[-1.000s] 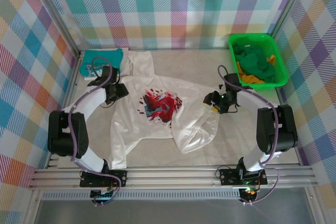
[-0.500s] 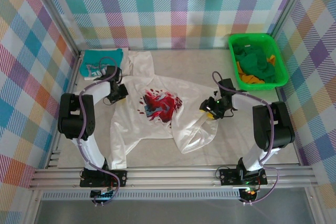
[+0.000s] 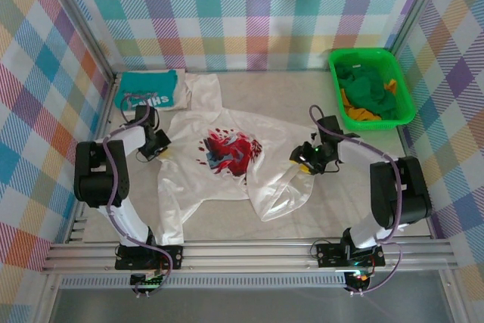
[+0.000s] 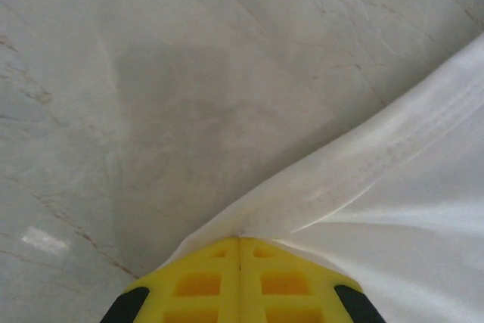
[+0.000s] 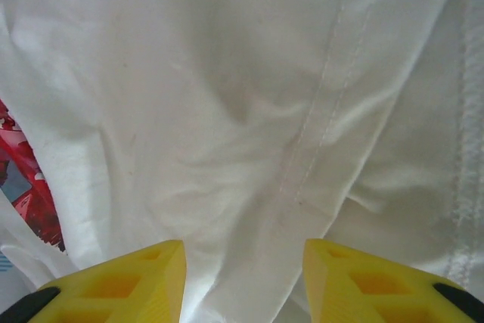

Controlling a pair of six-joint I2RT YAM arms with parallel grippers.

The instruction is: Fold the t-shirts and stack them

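The white t-shirt (image 3: 227, 179) with a red-and-dark chest print lies spread out and rumpled in the middle of the table. A folded teal t-shirt (image 3: 151, 90) with white lettering lies at the back left. My left gripper (image 3: 155, 146) is at the white shirt's left edge. In the left wrist view its yellow fingers (image 4: 204, 281) are pressed together, shut on the white t-shirt's hem (image 4: 363, 164), which tents up to the tips. My right gripper (image 3: 302, 158) hangs over the shirt's bunched right side. It is open, and a seamed ridge of white cloth (image 5: 302, 156) runs between its fingers (image 5: 144, 270).
A green plastic basket (image 3: 336, 66) holding green and yellow cloth stands at the back right. Bare marbled table (image 4: 189, 73) lies left of the white shirt. Checked walls close in the back and both sides.
My left gripper has shut on the white shirt's left edge and drawn back toward the near left, uncovering the teal shirt. The right gripper's jaws have narrowed a little over the cloth.
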